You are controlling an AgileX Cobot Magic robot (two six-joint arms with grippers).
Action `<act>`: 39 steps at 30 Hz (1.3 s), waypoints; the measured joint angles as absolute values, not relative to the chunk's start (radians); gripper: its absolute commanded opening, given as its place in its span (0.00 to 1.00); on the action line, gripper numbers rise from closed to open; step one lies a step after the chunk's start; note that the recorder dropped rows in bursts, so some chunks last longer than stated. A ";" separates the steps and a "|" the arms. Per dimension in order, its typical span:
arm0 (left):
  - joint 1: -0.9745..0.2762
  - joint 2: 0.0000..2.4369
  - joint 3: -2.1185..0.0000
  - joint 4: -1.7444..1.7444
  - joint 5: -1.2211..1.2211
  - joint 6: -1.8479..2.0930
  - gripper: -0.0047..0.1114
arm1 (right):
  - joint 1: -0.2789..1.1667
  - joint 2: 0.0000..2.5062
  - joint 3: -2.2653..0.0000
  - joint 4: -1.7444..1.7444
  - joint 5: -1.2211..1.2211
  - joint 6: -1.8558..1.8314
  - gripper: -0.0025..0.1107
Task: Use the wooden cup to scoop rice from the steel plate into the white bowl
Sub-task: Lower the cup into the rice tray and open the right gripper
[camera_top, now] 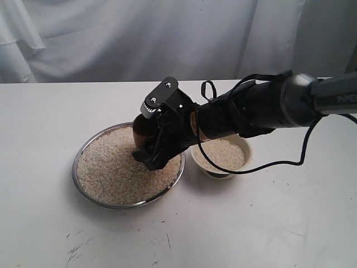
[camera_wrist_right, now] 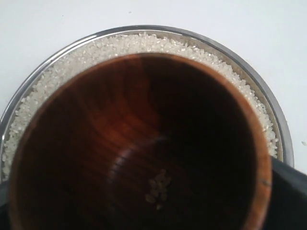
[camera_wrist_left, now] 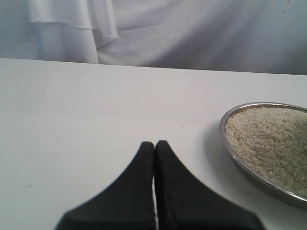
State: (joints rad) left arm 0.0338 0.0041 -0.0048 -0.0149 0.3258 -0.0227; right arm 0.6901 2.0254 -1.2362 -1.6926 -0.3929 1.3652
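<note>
The steel plate (camera_top: 76, 167) sits left of centre, covered by a loose heap of rice (camera_top: 111, 170). Just to its right stands the white bowl (camera_top: 245, 146), which also holds rice. My right gripper (camera_top: 152, 127) reaches across from the right and grips the wooden cup (camera_top: 140, 132), holding it tilted low over the plate's far side. In the right wrist view the wooden cup (camera_wrist_right: 139, 143) fills the frame, with a few grains (camera_wrist_right: 158, 189) on its dark inside and rice (camera_wrist_right: 120, 45) beyond its rim. My left gripper (camera_wrist_left: 154, 143) is shut and empty, beside the steel plate (camera_wrist_left: 229, 143).
The things stand on a white table (camera_top: 268, 223) with a white cloth backdrop (camera_top: 167, 39) behind it. A black cable (camera_top: 290, 162) loops from the right arm down beside the bowl. The left arm does not show in the exterior view.
</note>
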 measured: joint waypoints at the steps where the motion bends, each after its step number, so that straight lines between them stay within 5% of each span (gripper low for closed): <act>1: 0.034 0.004 -0.005 -0.015 0.326 -0.023 0.04 | 0.690 2.030 -1.236 -1.672 -0.393 1.365 0.02; 12: 0.034 0.004 -0.005 -0.015 0.326 -0.025 0.04 | 0.690 2.059 -1.236 -1.625 -0.395 1.312 0.16; 29: 0.034 0.004 -0.005 -0.015 0.326 -0.023 0.04 | 0.690 2.059 -1.236 -1.517 -0.407 1.209 0.17; 39: 0.034 0.004 -0.005 -0.015 0.326 -0.023 0.04 | 0.690 2.098 -1.236 -1.511 -0.441 1.183 0.39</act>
State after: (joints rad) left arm 0.0338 0.0041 -0.0048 -0.0149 0.3258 -0.0229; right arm 0.6901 2.0976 -1.2362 -1.5112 -0.4410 1.1829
